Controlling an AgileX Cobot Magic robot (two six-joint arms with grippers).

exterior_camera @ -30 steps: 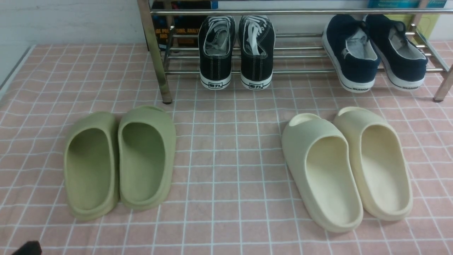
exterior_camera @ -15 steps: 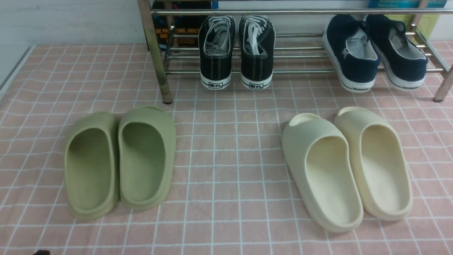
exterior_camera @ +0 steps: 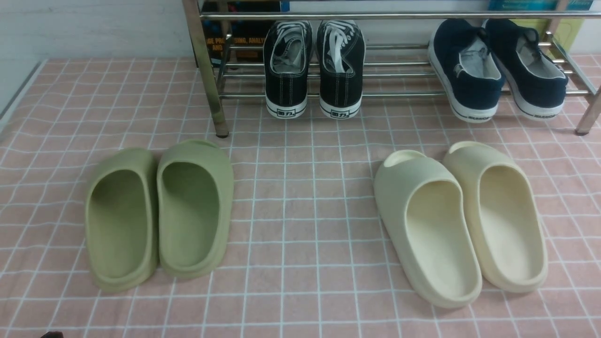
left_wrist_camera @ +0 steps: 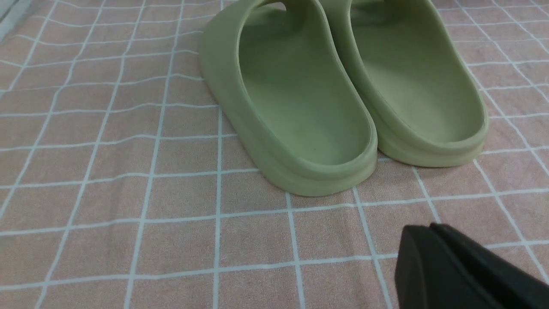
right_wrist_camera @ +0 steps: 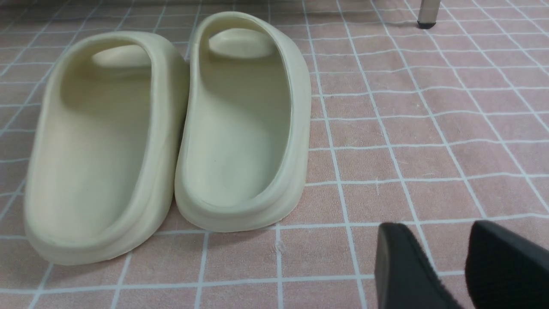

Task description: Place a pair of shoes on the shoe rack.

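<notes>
The pair of shoes, two black canvas sneakers (exterior_camera: 287, 65) (exterior_camera: 340, 65) with white laces and soles, stands side by side on the lower bars of the chrome shoe rack (exterior_camera: 399, 95), heels toward me. My left gripper (left_wrist_camera: 429, 229) is shut and empty, low over the cloth just in front of the green slides; only a dark tip of it (exterior_camera: 51, 334) shows at the front view's bottom left edge. My right gripper (right_wrist_camera: 433, 240) is open and empty, low over the cloth beside the heel of the cream slides. Both grippers are far from the rack.
A pair of green foam slides (exterior_camera: 159, 211) lies on the pink checked cloth at the left, and a pair of cream slides (exterior_camera: 462, 220) at the right. Navy slip-on shoes (exterior_camera: 497, 65) sit on the rack's right end. Rack legs (exterior_camera: 206, 70) stand on the cloth.
My left gripper's dark tip has drawn back toward the front view's bottom left edge and nearly left it. The shoes and slides have not moved.
</notes>
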